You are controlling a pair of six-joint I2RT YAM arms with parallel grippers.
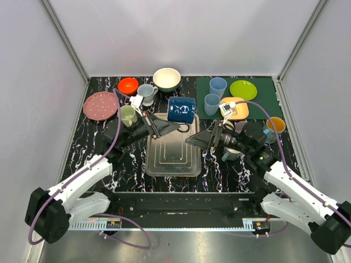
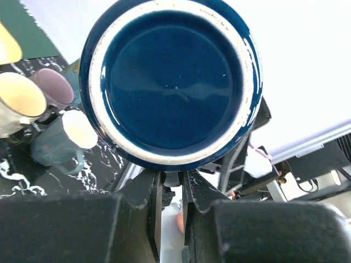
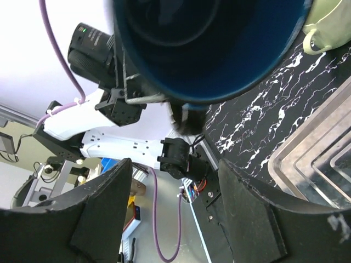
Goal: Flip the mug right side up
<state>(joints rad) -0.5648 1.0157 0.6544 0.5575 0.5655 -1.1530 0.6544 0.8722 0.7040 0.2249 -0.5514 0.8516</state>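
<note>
The dark blue mug (image 1: 181, 109) hangs on its side above the far end of the metal tray (image 1: 173, 159), with its mouth toward the right. My left gripper (image 1: 176, 127) is shut on the mug's handle. The left wrist view shows the mug's glazed base (image 2: 170, 82) just above the closed fingers (image 2: 148, 203). My right gripper (image 1: 192, 141) is open and empty just right of the mug. In the right wrist view the mug's open mouth (image 3: 208, 44) is above the spread fingers (image 3: 104, 213).
A pale green mug (image 1: 128, 115), grey mug (image 1: 146, 92), red bowl (image 1: 128, 85), cream bowl (image 1: 166, 78) and pink plate (image 1: 101, 105) stand at the back left. A green mat (image 1: 263, 98) at the back right holds blue cups (image 1: 218, 86) and plates.
</note>
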